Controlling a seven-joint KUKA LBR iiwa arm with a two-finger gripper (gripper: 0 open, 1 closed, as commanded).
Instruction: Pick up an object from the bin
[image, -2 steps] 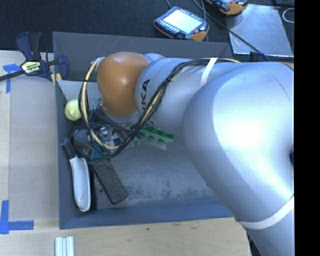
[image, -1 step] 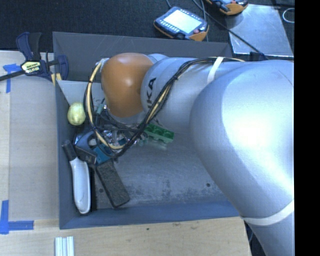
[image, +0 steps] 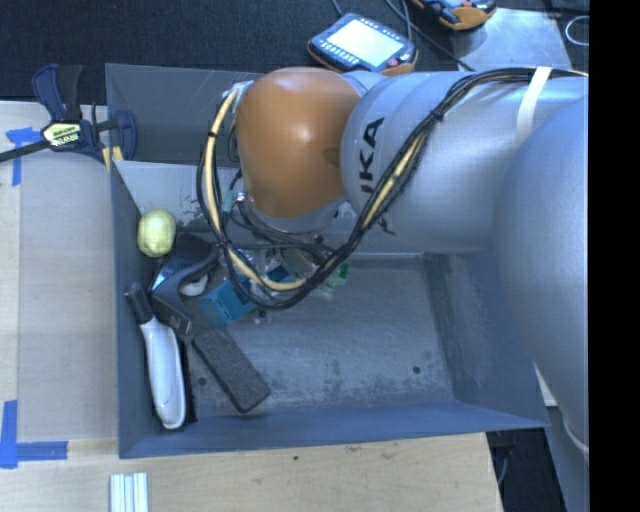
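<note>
My gripper (image: 262, 268) is low in the bin's left half, mostly hidden under the arm's wrist and its cables. Right beside it, to its left, lies a blue thing (image: 226, 302), partly covered by a black curved piece (image: 186, 272). A dark grey flat block (image: 230, 370) lies just below them, pointing toward the front wall. A yellow-green ball (image: 156, 232) rests against the left wall, up and to the left of the gripper.
A white-handled tool with a black head (image: 165, 378) lies along the left wall near the front corner. The arm and its orange cover hide the bin's back middle. Bare grey floor stretches across the right half.
</note>
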